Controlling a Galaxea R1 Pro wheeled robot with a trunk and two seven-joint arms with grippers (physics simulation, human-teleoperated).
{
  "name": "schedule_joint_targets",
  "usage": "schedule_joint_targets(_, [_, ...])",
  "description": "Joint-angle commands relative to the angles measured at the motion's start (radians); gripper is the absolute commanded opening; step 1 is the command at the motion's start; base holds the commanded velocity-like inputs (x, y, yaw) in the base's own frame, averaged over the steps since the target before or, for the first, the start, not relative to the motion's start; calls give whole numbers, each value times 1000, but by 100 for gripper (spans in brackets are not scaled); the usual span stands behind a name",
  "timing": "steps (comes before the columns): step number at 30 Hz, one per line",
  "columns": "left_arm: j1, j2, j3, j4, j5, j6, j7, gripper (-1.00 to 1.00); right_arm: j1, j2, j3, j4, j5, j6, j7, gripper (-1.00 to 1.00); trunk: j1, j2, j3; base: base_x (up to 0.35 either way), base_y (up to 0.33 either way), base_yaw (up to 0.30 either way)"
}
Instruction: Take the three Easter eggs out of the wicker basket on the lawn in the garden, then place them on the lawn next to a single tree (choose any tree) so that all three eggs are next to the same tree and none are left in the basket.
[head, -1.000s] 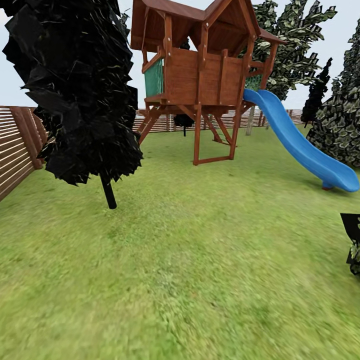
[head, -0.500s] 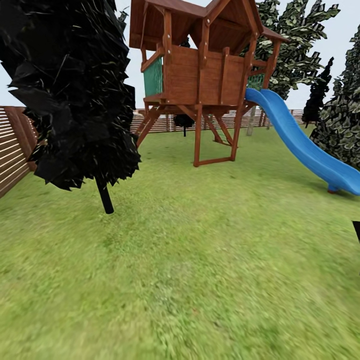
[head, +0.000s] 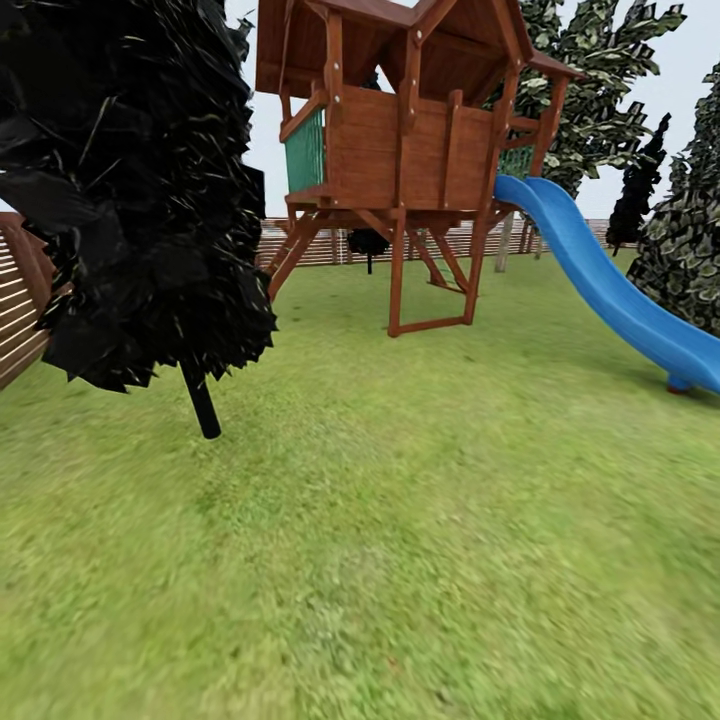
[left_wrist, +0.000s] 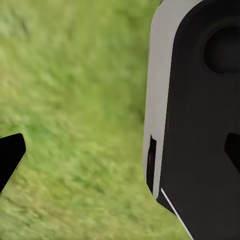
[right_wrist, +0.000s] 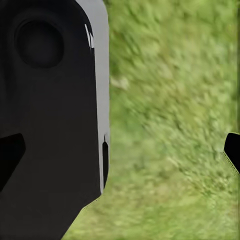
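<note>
We face mottled green lawn (head: 420, 540), an all-black tree (head: 130, 190) near left and a wooden playhouse with blue slide (head: 610, 290) far right. We should scan slowly for the basket. Gripper spread: wide open.

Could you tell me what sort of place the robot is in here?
Most likely a fenced back garden with a play area: a wooden playhouse with a blue slide stands on the lawn, with a slatted fence behind.

dark tree (head: 130, 190) at left on the lawn (head: 400, 520), playhouse (head: 400, 130) behind, slide (head: 610, 290) to its right
</note>
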Motion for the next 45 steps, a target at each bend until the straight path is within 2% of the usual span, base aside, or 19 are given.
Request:
schedule_joint_targets(1, [1,0,1,-2,0,2,-1,100,-1,0,0,2,0,0,-2,100,1,0,-1,335,0,0])
schedule_joint_targets(9, [1,-1,1,-2,0,0,-1,100,-1,0,1,1,2,2,-2,100,1,0,-1,230,0,0])
schedule_joint_targets(12, [1,7,-2,-4,1,-3,-6,100,-1,-17,4,4,8,0,3,100,1,0,-1,0,0,0])
schedule_joint_targets(15, [1,8,-2,-4,1,-3,-6,100,-1,-22,3,3,6,-1,3,100,1,0,-1,0,0,0])
schedule_joint_targets(22, [1,-20,0,-3,-3,-1,-4,100,-1,-22,-3,-4,-4,-4,0,100,1,0,-1,47,0,0])
schedule_joint_targets(45, [1,-21,1,-3,0,3,-5,100,-1,-20,-3,-5,-3,-5,0,100,1,0,-1,324,0,-13])
